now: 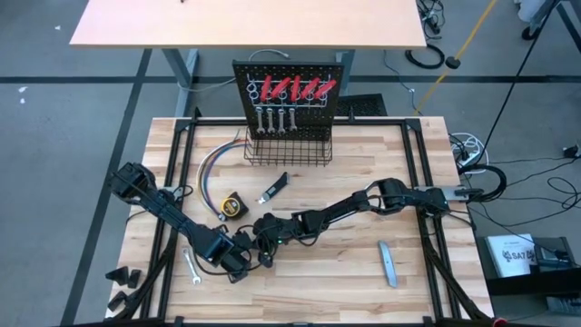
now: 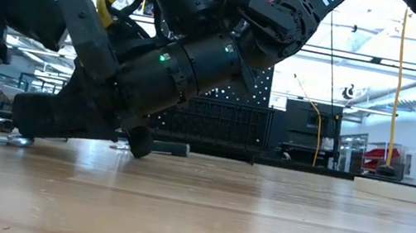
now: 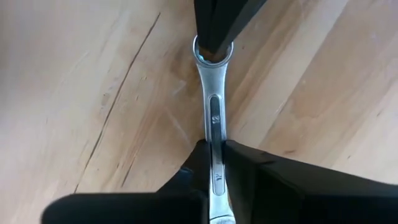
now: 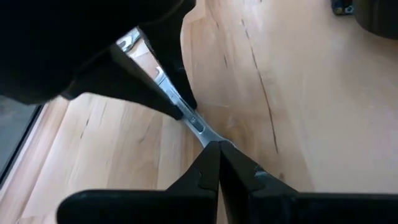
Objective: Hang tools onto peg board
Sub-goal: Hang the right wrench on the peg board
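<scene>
L gripper (image 3: 214, 149) clamped on wrench (image 3: 213, 106) shank, R gripper (image 4: 217, 152) shut on its ring end, well short of peg board (image 1: 292, 95). Risk: opposing pulls twist wrench loose.

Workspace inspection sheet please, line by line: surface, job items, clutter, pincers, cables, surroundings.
Surface: wooden table, nothing spilled.
Job's things: peg board carries red-handled tools and hung wrenches above its wire basket; tape measure, knife, grey bar and loose wrench lie on the table.
Clutter: coloured wires beside the basket.
Pincers: left pincer and right pincer both shut on the held wrench, left of the table's middle.
Cables: floor cables right of the table.
Surroundings: second table behind the board; no person seen.
</scene>
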Tool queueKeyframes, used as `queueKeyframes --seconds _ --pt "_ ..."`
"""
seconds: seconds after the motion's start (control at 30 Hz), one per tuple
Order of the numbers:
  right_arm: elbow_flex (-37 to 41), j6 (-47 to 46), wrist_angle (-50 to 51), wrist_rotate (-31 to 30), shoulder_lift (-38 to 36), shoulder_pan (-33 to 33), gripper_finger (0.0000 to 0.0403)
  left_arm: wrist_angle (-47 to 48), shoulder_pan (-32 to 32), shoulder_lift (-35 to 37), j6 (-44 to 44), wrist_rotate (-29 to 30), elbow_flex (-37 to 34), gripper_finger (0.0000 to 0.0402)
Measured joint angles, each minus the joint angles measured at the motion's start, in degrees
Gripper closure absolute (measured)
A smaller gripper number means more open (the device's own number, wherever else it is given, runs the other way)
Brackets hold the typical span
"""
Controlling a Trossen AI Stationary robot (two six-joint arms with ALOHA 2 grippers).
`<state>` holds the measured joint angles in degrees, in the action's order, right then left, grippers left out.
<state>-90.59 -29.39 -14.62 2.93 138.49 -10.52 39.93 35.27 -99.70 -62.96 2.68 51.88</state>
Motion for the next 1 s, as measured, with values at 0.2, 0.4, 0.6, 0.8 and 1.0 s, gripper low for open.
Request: queueKeyframes --seconds 0.2,0.4,0.6,0.8,1.0 --pt "0.07 2.17 0.45 0.57 -0.91 0.03 0.0403 -0.12 -0.04 0.0 0.65 0.08 0.02 0.0382" --pt "0.0 2.63 0.82 0.29 -0.65 0.02 0.0403 -0.27 -0.48 0.02 0.99 0.26 0.02 0.0365" --pt "-0.17 2.39 3.34 -1.38 -0.65 -0.09 0.0403 -0.8 -1.03 1.6 3.17 0.29 -0.35 0.0353" --pt "-0.11 2.01 5.05 -2.97 -0.8 -0.01 0.0403 0.26 -1.11 4.43 3.82 2.73 -0.7 0.0304" --pt "-0.11 2.0 5.15 -3.27 -0.8 0.02 0.0403 0.17 -1.16 4.55 3.7 2.79 -0.81 0.0265"
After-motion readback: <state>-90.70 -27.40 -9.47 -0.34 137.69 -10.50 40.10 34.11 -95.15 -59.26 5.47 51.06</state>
